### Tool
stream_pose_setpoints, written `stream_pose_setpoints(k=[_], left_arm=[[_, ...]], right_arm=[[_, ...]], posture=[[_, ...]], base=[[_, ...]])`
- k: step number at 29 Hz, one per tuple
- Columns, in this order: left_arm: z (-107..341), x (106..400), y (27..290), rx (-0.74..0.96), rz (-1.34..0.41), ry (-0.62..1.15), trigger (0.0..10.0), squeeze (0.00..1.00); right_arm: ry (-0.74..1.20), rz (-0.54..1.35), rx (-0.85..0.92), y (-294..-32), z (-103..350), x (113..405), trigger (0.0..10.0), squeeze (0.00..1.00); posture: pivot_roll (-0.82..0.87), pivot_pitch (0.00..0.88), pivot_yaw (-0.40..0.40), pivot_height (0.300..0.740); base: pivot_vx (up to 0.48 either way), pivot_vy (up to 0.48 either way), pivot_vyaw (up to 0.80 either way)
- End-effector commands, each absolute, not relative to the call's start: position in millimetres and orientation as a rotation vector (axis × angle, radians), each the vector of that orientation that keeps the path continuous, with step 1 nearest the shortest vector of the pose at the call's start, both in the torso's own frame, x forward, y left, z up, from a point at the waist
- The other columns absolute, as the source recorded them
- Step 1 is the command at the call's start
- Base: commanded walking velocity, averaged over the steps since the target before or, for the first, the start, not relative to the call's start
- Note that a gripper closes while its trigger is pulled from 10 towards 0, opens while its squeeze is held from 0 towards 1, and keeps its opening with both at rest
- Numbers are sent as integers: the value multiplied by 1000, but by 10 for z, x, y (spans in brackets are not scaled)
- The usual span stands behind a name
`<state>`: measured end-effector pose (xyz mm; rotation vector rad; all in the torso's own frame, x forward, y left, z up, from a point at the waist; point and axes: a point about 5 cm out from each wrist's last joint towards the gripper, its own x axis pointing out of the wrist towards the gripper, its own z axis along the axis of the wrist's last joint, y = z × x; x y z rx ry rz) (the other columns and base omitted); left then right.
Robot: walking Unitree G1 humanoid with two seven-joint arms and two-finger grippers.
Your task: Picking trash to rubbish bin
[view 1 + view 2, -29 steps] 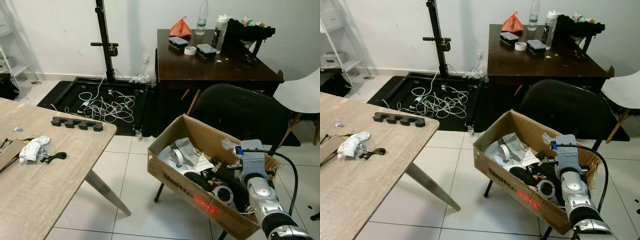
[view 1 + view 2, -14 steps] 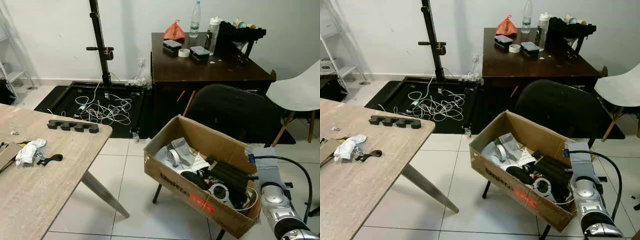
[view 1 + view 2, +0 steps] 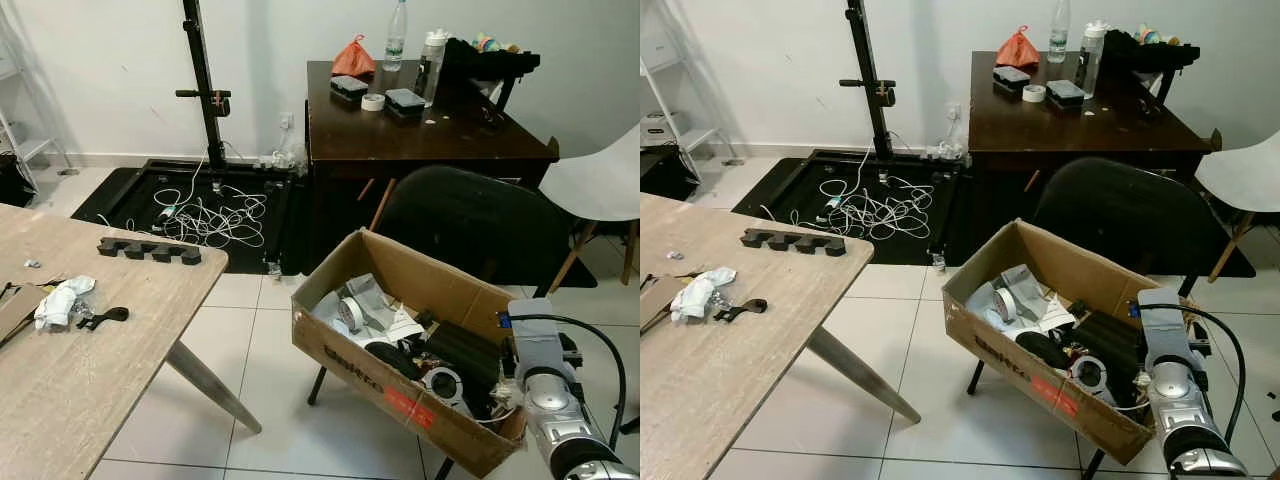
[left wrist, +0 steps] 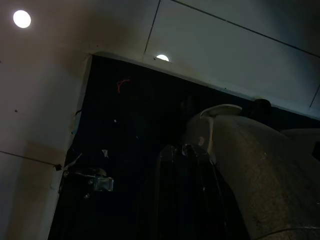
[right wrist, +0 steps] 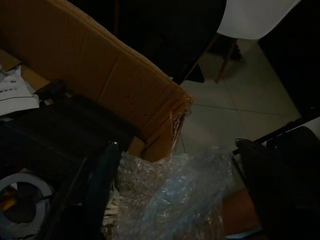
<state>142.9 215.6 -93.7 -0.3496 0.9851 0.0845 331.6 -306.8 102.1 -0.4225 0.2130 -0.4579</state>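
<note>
A: Status?

B: Drop-off step. My right gripper [image 5: 170,195] sits at the cardboard box's [image 3: 372,365] 4 o'clock corner, fingers spread, bubble wrap [image 5: 175,192] between them over the rim. Can't tell if it's pinched. Left arm idle, fingers unclear.

A: Next?

B: Let go, retract. Versus a second ago, I've pulled the arm outward from over the box.

The brown corrugated cardboard box [image 3: 385,372] looks matt, its torn corner rough and frayed. Crinkled clear bubble wrap [image 5: 172,192] glistens at that corner. At nine o'clock, the pale wood-grain table [image 3: 90,350] is smooth. The white floor tiles [image 3: 270,420] shine glossy.
</note>
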Motion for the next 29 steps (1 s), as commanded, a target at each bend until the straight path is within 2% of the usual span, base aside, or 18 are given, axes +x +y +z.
stream_pose_setpoints(k=[1, 3, 4, 5, 6, 7, 8, 10, 11, 12, 15, 16, 18, 20, 29], left_arm=[[-955, 1351, 2205, -338, 95, 1008, 10000, 0], [-956, 1355, 2198, -338, 93, 1008, 10000, 0], [-957, 1355, 2192, -338, 92, 1009, 10000, 0], [-957, 1355, 2192, -338, 92, 1009, 10000, 0], [-960, 1352, 2184, -338, 90, 1011, 10000, 0], [-960, 1352, 2184, -338, 90, 1011, 10000, 0], [-962, 1351, 2178, -339, 89, 1011, 10000, 0], [-963, 1350, 2176, -339, 88, 1012, 10000, 0], [-965, 1345, 2173, -339, 88, 1014, 10000, 0], [-966, 1344, 2172, -339, 88, 1015, 10000, 0], [-968, 1339, 2173, -338, 94, 1018, 10000, 0], [-968, 1339, 2173, -338, 94, 1018, 10000, 0], [-973, 1332, 2172, -333, 101, 1025, 10000, 0], [-976, 1332, 2164, -330, 104, 1029, 10000, 0], [-977, 1358, 2136, -330, 115, 1031, 10000, 0]], right_arm=[[213, -468, -430, -3102, 1012, 3290, 10000, 1000], [189, -447, -418, -3047, 1040, 3327, 10000, 1000], [168, -411, -401, -2975, 1056, 3364, 10000, 373], [168, -411, -401, -2975, 1056, 3364, 10000, 373], [122, -311, -323, -2821, 1086, 3433, 10000, 0], [122, -311, -323, -2821, 1086, 3433, 10000, 0], [65, -197, -223, -2653, 1133, 3497, 10000, 0], [36, -149, -183, -2580, 1162, 3521, 10000, 0], [-47, 48, 3, -2305, 1257, 3584, 10000, 0], [-86, 151, 70, -2166, 1309, 3593, 10000, 0], [-124, 367, 139, -1875, 1361, 3558, 10000, 0], [-124, 367, 139, -1875, 1361, 3558, 10000, 0], [-77, 539, 107, -1635, 1269, 3484, 10000, 0], [4, 622, 37, -1512, 1102, 3425, 10000, 0], [282, 746, -214, -1337, 503, 3184, 10000, 0]], posture=[[-123, 182, 61, 740], [-124, 182, 60, 740], [-125, 182, 58, 740], [-125, 182, 58, 740], [-125, 183, 58, 740], [-125, 183, 58, 740], [-125, 184, 59, 740], [-125, 184, 59, 740], [-125, 185, 58, 740], [-127, 185, 55, 740], [-131, 181, 51, 740], [-131, 181, 51, 740], [-134, 176, 47, 740], [-133, 171, 42, 740], [-134, 158, 37, 740]], base=[[0, 0, 0], [0, 0, 0], [0, 0, 0], [0, 0, 0], [0, 0, 0], [0, 0, 0], [0, 0, 0], [0, 0, 0], [0, 0, 0], [0, 0, 0], [0, 0, 0], [0, 0, 0], [0, 0, 0], [0, 0, 0], [0, 0, 0]])
